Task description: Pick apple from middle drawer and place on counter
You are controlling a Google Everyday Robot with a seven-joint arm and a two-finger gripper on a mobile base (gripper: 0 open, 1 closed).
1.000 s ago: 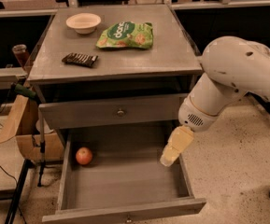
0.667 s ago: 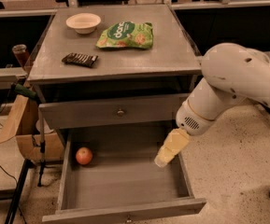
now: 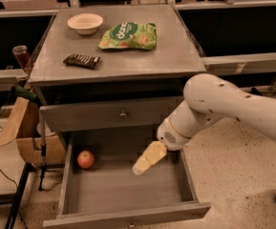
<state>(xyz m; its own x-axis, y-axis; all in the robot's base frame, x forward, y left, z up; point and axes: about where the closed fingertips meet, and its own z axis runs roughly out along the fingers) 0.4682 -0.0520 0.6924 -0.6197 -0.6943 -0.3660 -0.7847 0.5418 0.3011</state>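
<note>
The gripper has swung leftward above the open middle drawer, nearer the apple yet apart from it; spread or closed, I cannot tell. The apple lies unmoved at the drawer's back-left. On the counter sit a bowl, a snack bag and a bar.

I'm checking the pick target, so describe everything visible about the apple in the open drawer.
The apple is small, round, orange-red with a paler yellowish patch, smooth and whole as far as shows. It rests on the grey floor of the open middle drawer, near its back left corner as pictured, by the side wall. The gripper hangs above the drawer's middle, apart from the apple; only the drawer touches it.
</note>
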